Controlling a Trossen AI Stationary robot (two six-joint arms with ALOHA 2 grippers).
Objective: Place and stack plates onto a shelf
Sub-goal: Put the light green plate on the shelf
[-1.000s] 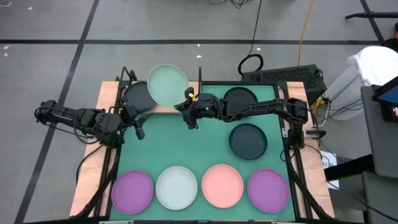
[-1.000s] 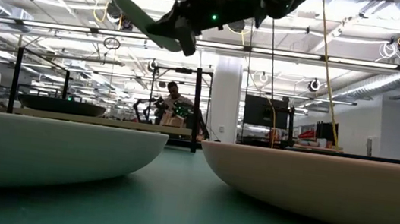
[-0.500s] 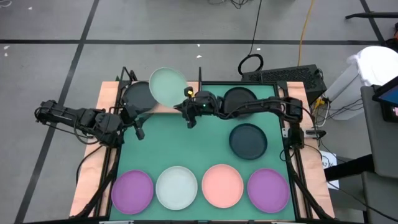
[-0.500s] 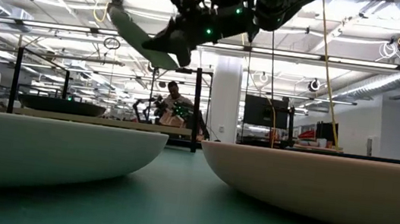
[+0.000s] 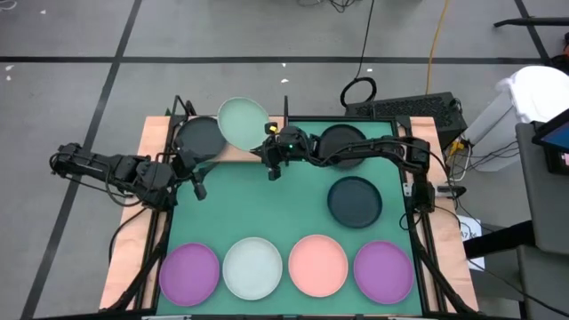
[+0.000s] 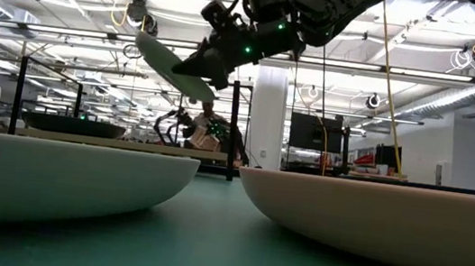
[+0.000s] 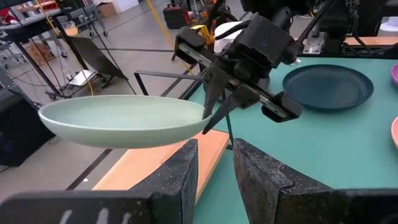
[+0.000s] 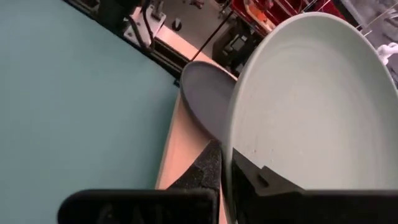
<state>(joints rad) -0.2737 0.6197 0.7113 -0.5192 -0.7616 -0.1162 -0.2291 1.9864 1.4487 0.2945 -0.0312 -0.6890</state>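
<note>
From overhead I see my right claw (image 5: 269,147) clamped on the rim of the pale green plate (image 5: 243,121), carrying it in the air over the shelf (image 5: 233,153) at the far left of the desk (image 5: 151,218). In the low view the plate (image 6: 169,68) hangs tilted, well above the board. My right wrist camera shows the fingers (image 8: 208,165) pinching the plate's edge (image 8: 298,99), with a dark plate (image 8: 208,106) lying on the wooden shelf board (image 8: 186,146) just beyond.

That dark plate (image 5: 197,137) sits on the left part of the shelf, partly under the green one as seen from above. My left claw (image 5: 197,185) waits near the shelf's near left corner, over the green mat (image 5: 267,204); its fingers (image 7: 180,171) stand slightly apart and hold nothing.

The mat covers most of the desk. Two more dark plates rest on it: one at the far edge (image 5: 343,140) under my right arm, one nearer the right side (image 5: 355,201). Along the near edge runs a row of four: purple (image 5: 188,274), white-blue (image 5: 252,268), pink (image 5: 318,265), purple (image 5: 383,272).

Around the desk is a grey floor (image 5: 71,98) with dark lines and a yellow cable (image 5: 435,40). The low view looks across into a big hall with white beams and ceiling lights, a white column (image 6: 268,119), and a person (image 6: 207,125) far behind the desk.
</note>
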